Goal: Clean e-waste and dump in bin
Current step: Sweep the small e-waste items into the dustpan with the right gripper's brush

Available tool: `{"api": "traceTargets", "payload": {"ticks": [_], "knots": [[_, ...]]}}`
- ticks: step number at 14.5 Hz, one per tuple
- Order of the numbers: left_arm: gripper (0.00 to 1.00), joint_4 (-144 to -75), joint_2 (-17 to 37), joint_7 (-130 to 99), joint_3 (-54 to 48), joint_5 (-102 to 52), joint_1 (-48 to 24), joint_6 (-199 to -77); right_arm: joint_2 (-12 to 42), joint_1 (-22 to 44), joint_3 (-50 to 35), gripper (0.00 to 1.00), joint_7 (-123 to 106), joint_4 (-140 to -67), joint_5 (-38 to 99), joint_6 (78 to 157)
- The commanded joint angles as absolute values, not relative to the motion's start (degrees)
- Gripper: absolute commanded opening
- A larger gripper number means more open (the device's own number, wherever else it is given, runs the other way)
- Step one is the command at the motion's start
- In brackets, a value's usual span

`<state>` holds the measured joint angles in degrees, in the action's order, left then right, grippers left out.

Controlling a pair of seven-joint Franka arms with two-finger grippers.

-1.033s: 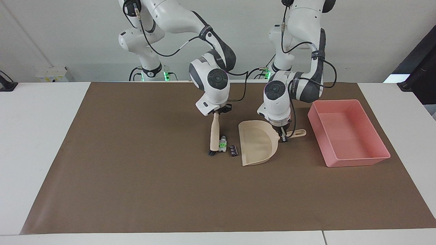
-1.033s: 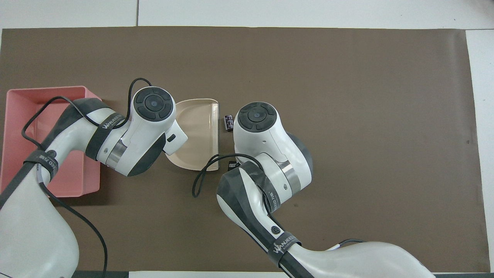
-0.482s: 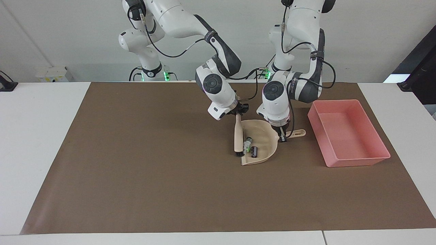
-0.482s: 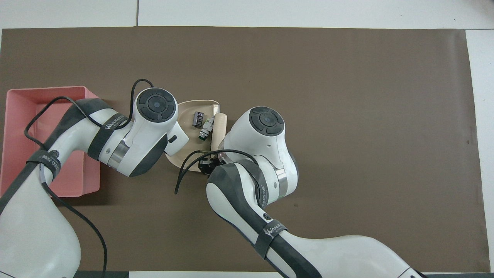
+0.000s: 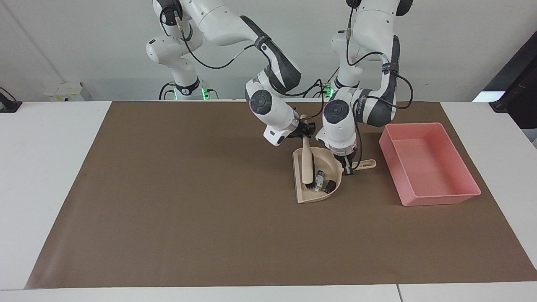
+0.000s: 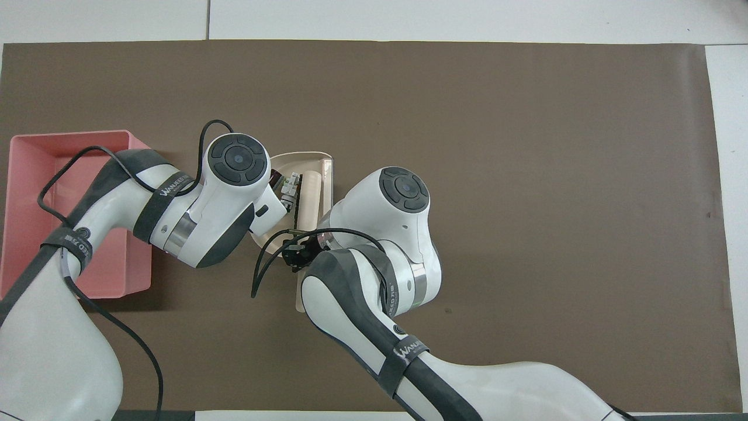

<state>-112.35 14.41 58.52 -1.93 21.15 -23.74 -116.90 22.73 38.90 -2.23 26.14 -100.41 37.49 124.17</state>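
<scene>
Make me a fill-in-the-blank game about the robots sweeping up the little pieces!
1. The two e-waste pieces lie in the beige ____.
2. The right gripper holds a small ____.
3. The left gripper grips the dustpan's ____.
4. The pink bin has ____ pieces in it.

Missing words: dustpan; brush; handle; no

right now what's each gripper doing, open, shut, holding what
Left gripper: shut on the dustpan handle.
Right gripper: shut on the brush, its bristles in the dustpan.

E-waste [image 5: 324, 183] now deep inside dustpan [image 5: 300, 191]
</scene>
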Motion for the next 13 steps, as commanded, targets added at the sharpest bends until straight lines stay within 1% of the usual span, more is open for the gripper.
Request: {"api": "traceTargets", "payload": {"ticks": [1, 2, 4, 5, 6, 10, 13], "knots": [[0.00, -113.3, 14.7, 58.2, -1.7, 21.1, -24.4, -116.9, 18.9, 39.0, -2.3, 0.00, 32.9, -100.7, 30.7, 122.2], [0.00, -113.3, 14.7, 58.4, -1.8, 20.7, -24.3, -117.0, 17.5, 39.0, -1.9, 0.00, 33.6, -101.0, 30.3, 120.1], [0.00, -113.2, 14.6, 59.1, -1.8, 17.6, -23.6, -117.1, 13.0, 37.5, -1.6, 0.00, 33.7, -103.3, 26.4, 117.3], [0.00, -113.0, 14.4, 60.7, -1.8, 16.1, -23.0, -117.2, 10.8, 35.8, -1.7, 0.00, 33.7, -104.2, 24.1, 115.7], [0.00, -112.6, 14.4, 63.3, -1.8, 13.9, -22.8, -117.2, 9.2, 33.6, -1.7, 0.00, 33.7, -104.2, 22.0, 112.3], [0.00, -111.9, 12.9, 68.1, -1.8, 5.2, -20.7, -117.1, 5.7, 26.6, -1.8, 0.00, 32.3, -104.2, 11.9, 103.8], [0.00, -110.9, 9.2, 71.2, -1.4, 1.5, -20.0, -116.2, 4.9, 19.2, -1.7, 0.00, 28.7, -104.3, 8.9, 100.7]]}}
